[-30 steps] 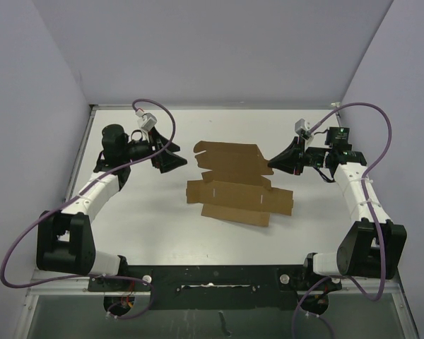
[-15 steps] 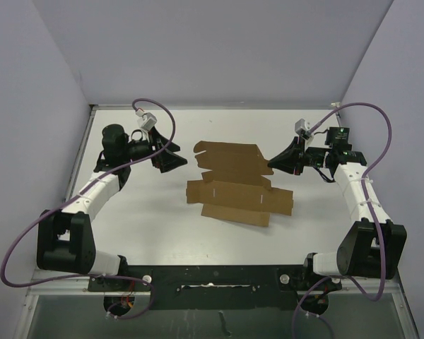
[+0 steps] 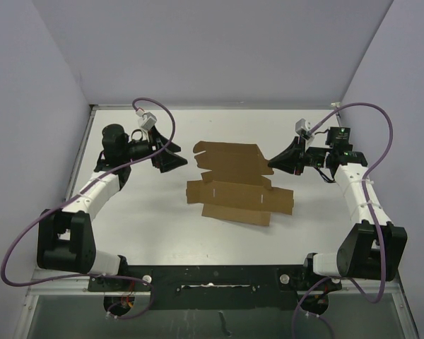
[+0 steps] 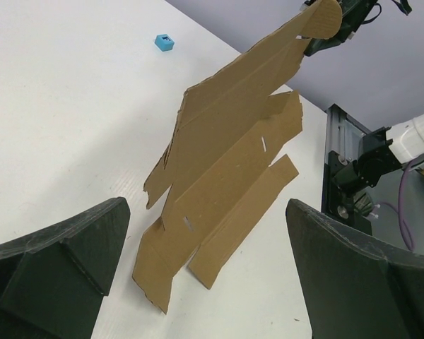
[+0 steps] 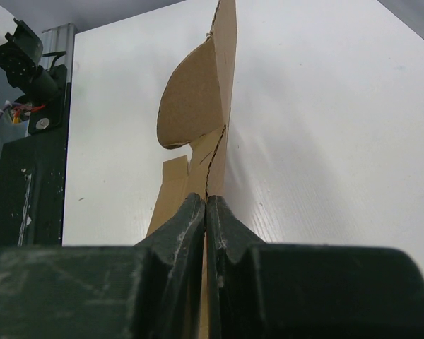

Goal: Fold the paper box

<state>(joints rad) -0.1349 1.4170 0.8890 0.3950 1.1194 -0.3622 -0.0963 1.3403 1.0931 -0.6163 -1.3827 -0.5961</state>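
The paper box (image 3: pixel 233 183) is a brown die-cut cardboard sheet with flaps and slits at mid-table, its right side lifted off the surface. My right gripper (image 3: pixel 271 164) is shut on the sheet's right edge. In the right wrist view the cardboard (image 5: pixel 208 113) stands edge-on, pinched between the fingers (image 5: pixel 187 226). My left gripper (image 3: pixel 175 162) stays open just left of the sheet, apart from it. In the left wrist view the paper box (image 4: pixel 226 169) slopes up to the far right, beyond the wide-spread fingers (image 4: pixel 63 261).
A small blue cube (image 4: pixel 164 42) lies on the white table (image 3: pixel 141 226) past the sheet in the left wrist view. Purple cables loop over both arms. A black rail (image 3: pixel 212 277) runs along the near edge.
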